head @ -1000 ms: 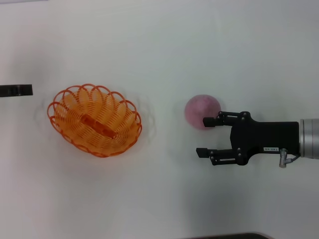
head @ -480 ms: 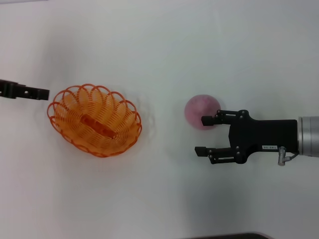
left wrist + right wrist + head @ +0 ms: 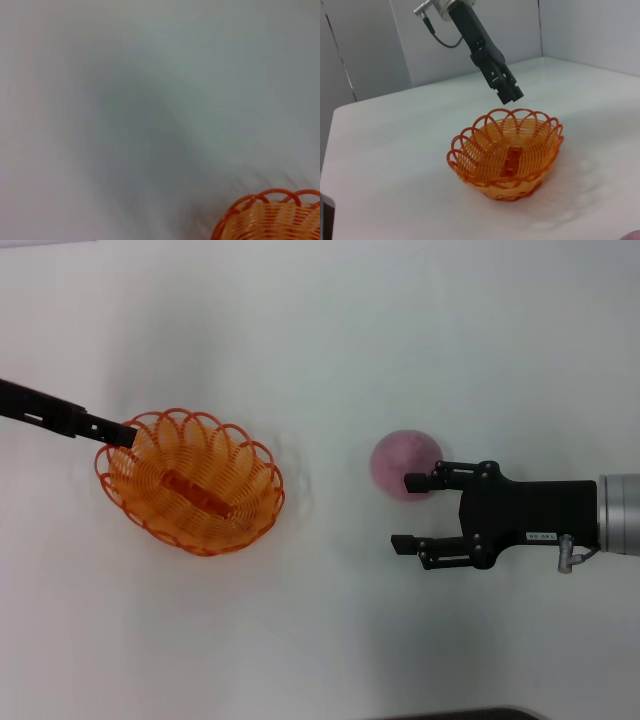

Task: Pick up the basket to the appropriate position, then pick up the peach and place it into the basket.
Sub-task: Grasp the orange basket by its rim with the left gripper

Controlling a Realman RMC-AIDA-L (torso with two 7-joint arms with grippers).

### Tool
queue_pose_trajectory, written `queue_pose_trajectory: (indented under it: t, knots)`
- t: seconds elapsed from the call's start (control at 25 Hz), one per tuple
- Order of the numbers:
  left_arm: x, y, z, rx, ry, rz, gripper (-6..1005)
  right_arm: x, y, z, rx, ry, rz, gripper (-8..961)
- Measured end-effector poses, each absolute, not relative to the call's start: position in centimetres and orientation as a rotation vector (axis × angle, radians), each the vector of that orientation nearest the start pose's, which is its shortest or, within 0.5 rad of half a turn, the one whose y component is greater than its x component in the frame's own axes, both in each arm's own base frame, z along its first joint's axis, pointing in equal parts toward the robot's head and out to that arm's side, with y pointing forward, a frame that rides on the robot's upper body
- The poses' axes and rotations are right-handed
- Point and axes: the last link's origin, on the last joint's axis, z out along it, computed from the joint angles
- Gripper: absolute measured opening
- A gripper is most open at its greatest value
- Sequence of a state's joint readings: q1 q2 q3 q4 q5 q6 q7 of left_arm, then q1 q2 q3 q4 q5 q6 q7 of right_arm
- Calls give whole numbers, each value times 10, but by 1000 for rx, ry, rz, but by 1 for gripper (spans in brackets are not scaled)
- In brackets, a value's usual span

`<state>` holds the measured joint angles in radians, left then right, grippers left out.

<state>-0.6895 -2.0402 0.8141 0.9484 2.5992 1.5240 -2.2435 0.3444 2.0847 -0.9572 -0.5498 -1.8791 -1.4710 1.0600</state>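
Basket (image 3: 190, 481): orange wire, left of centre in the head view, resting on the white table (image 3: 330, 330). Left gripper (image 3: 118, 432): above the basket's upper-left rim; finger spread cannot be told. Peach (image 3: 400, 460): right of centre. Right gripper (image 3: 408, 512): fingers wide, upper fingertip overlapping the peach.

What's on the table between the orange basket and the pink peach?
Nothing. The head view shows only bare white table between the basket and the peach. The right tool sits beside the peach, not between them.
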Motion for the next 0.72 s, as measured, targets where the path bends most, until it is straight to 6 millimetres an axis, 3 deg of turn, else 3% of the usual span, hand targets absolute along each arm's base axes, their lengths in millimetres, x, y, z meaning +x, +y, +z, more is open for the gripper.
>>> queue_pose_trajectory:
  t: [0.72]
  knots:
    - [-250,377,0,-2522,-1098,392,839,306,264,-48,-2823,460,574,830]
